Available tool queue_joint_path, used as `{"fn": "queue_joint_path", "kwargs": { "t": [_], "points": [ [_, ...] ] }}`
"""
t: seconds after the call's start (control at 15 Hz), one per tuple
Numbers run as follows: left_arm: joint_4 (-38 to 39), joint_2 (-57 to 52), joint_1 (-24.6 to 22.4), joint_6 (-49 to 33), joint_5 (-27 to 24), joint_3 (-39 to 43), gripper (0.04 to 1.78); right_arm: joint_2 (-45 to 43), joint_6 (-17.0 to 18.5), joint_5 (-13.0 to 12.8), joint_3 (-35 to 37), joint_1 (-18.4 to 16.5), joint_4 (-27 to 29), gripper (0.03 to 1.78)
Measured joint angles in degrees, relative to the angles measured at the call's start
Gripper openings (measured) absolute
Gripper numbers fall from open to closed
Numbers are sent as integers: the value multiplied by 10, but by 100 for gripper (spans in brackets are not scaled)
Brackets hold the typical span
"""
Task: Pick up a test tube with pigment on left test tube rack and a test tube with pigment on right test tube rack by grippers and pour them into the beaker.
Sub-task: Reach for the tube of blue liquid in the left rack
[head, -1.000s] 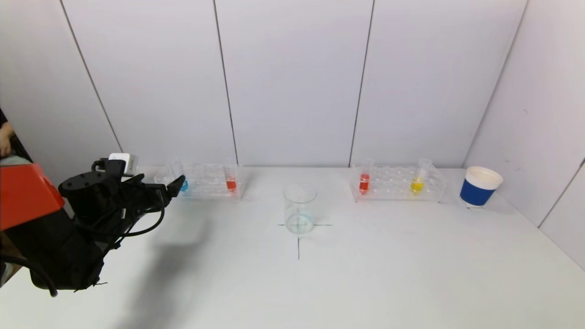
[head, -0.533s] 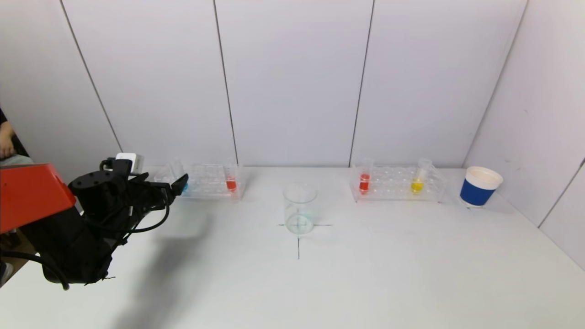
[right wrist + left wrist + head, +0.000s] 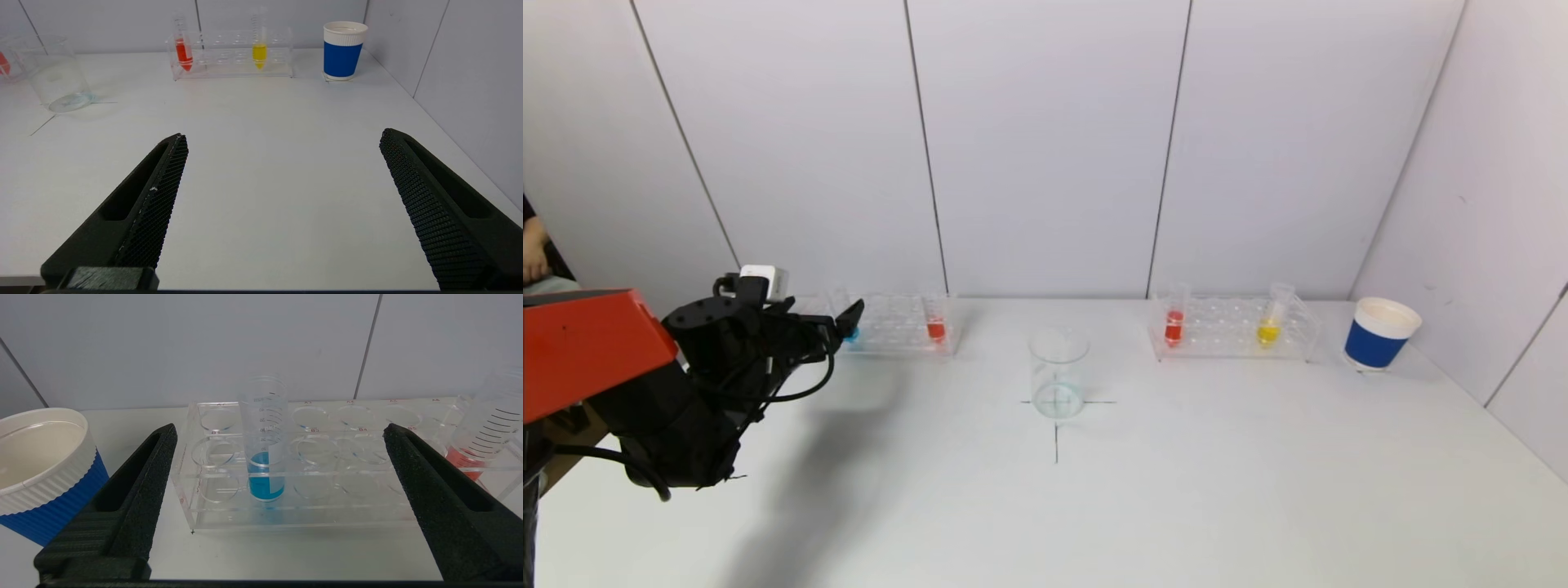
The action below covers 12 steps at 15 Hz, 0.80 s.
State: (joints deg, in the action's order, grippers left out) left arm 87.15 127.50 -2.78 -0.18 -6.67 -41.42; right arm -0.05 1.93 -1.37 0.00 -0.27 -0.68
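Observation:
The clear left test tube rack (image 3: 894,324) holds a tube of blue pigment (image 3: 265,457) and a tube of red pigment (image 3: 936,327). My left gripper (image 3: 845,320) hovers just in front of that rack, open, its fingers (image 3: 155,465) standing wide to either side of the blue tube without touching it. An almost empty glass beaker (image 3: 1058,372) stands mid-table on a cross mark. The right test tube rack (image 3: 1233,328) carries a red tube (image 3: 1174,322) and a yellow tube (image 3: 1268,327). My right gripper (image 3: 284,134) is open over bare table, well short of that rack (image 3: 233,53).
A blue-and-white paper cup (image 3: 1376,333) stands right of the right rack near the side wall. Another such cup (image 3: 41,469) sits beside the left rack's outer end, close to my left finger. White wall panels rise just behind both racks.
My left arm has moved forward and inward toward the left rack, bringing its open gripper up to the blue tube. Nothing else has moved.

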Motion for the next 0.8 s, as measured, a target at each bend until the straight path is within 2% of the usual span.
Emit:
{"fn": "queue_joint_path", "kwargs": {
  "t": [0.8],
  "points": [
    [0,50,-2,11,-14,-66,176,0,0,0,0,0,0,171]
  ]
}}
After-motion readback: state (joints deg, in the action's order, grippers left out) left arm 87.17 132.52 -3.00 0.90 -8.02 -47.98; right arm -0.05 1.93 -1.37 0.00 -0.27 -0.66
